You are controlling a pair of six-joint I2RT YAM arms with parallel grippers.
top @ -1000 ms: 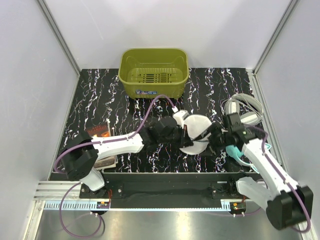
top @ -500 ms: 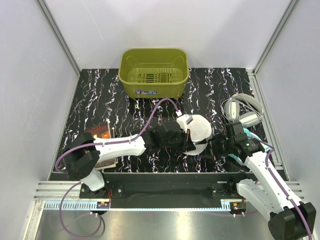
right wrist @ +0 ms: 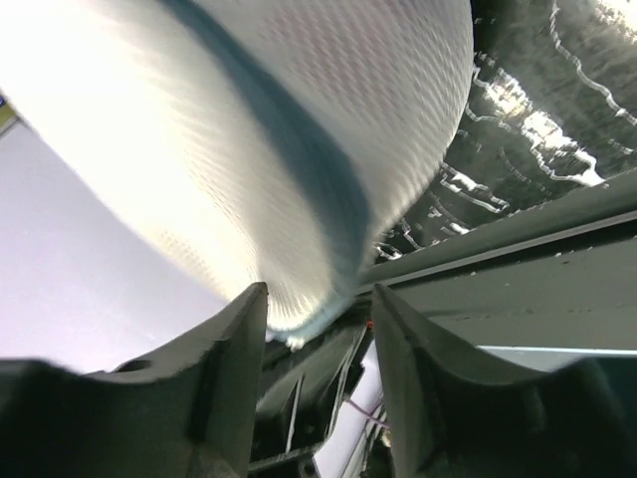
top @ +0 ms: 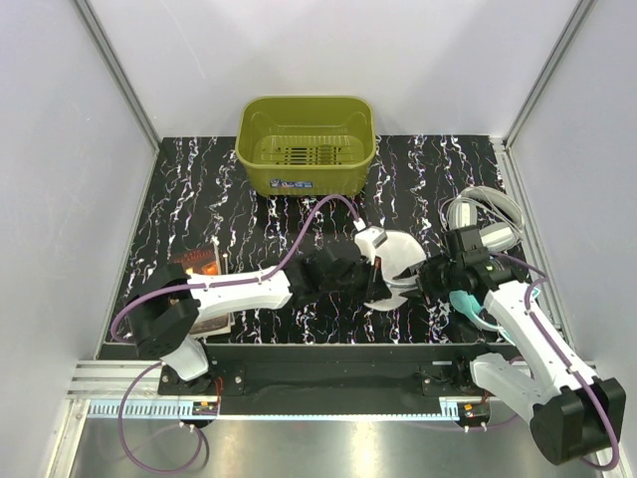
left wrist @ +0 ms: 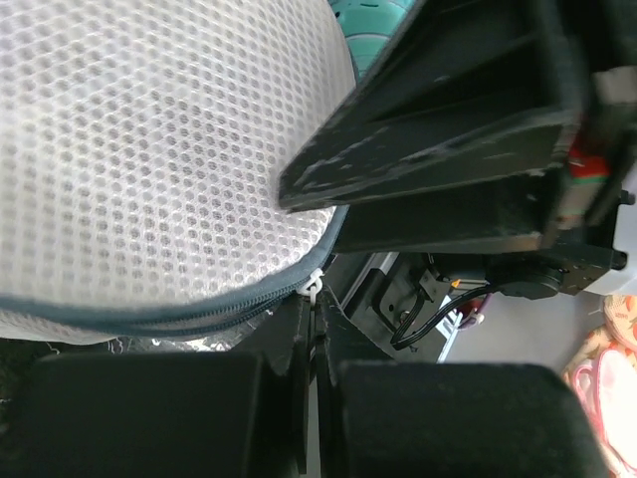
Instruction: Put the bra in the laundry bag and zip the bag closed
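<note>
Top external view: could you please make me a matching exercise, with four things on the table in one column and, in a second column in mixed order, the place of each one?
Column one:
1. olive-green basket
2. laundry bag
3. teal item
4. flat red-orange item

Column two:
a. left side of the table, towards the front
b. right side, towards the front, partly hidden
c. middle of the far edge
d. centre, slightly to the right

Right pairs: 1-c, 2-d, 3-b, 4-a.
</note>
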